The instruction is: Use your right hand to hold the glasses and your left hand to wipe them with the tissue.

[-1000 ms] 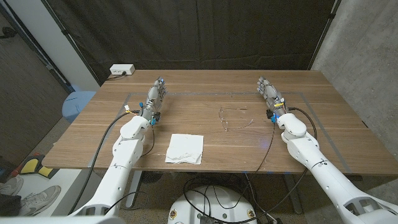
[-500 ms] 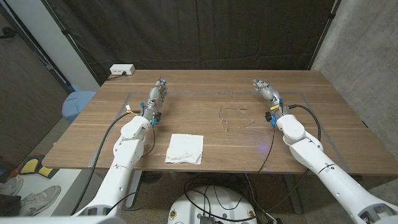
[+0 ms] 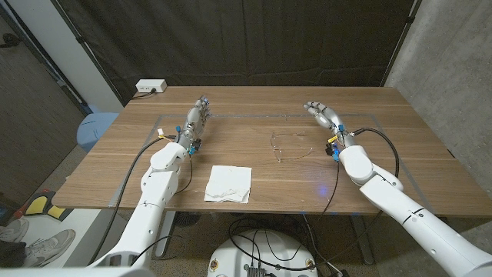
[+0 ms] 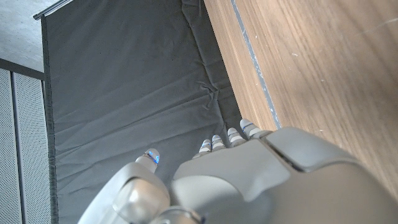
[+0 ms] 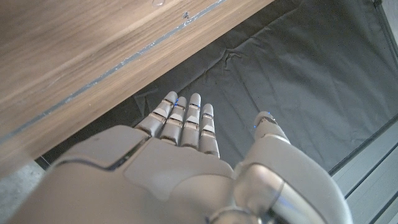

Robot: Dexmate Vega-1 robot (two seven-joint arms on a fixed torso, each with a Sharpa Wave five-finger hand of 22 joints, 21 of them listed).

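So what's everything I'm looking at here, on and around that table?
glasses: one pair, clear frame, lying on the table right of its middle, near the right hand
tissue: one, white, lying on the table near its front edge, left of the glasses
wooden table: one, brown, with a thin taped outline on its top
power strip: one, white, on the table's far left corner
curtain: black, hanging behind the table
stool or seat: one, light blue, on the floor left of the table
shoes: grey-white, on the floor at lower left
left hand: one, grey, fingers straight, holding nothing, over the table's left part
right hand: one, grey, fingers slightly bent, holding nothing, beside the glasses
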